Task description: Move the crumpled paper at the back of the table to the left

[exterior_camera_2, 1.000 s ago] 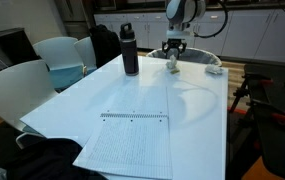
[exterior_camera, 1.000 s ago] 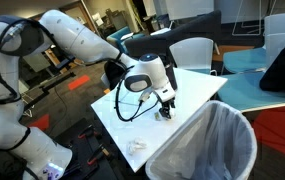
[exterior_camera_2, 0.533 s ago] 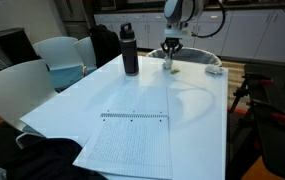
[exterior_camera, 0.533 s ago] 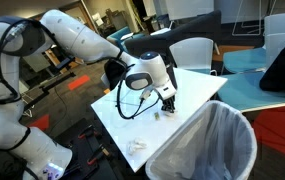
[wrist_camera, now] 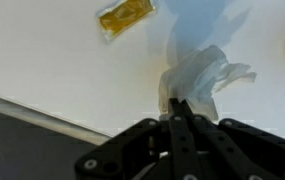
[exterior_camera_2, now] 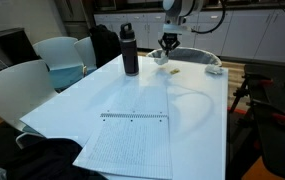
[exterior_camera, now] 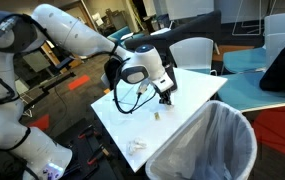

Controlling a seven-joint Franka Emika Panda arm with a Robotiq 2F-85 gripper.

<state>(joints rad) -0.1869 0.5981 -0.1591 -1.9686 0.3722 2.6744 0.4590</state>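
The crumpled paper [wrist_camera: 198,80] is a small white wad that sits right at my fingertips in the wrist view. My gripper [wrist_camera: 174,100] is shut, with its jaws pinched together on the wad's lower edge. In both exterior views the gripper [exterior_camera: 166,96] [exterior_camera_2: 168,44] hangs a little above the white table [exterior_camera: 122,120] [exterior_camera_2: 142,95], near its far end. The paper [exterior_camera_2: 162,58] shows as a pale scrap just under the fingers.
A small yellow wrapper [wrist_camera: 125,17] [exterior_camera: 154,116] [exterior_camera_2: 174,72] lies on the table beside the gripper. A black bottle [exterior_camera_2: 129,50], a spiral notebook [exterior_camera_2: 127,140], another white wad [exterior_camera: 137,147] [exterior_camera_2: 214,69] and a lined bin [exterior_camera: 207,145] stand around. The table's edge [wrist_camera: 42,112] is close.
The jaws have gone from open to shut on the paper. The gripper has risen off the table and shifted toward the bottle, leaving the yellow wrapper behind.
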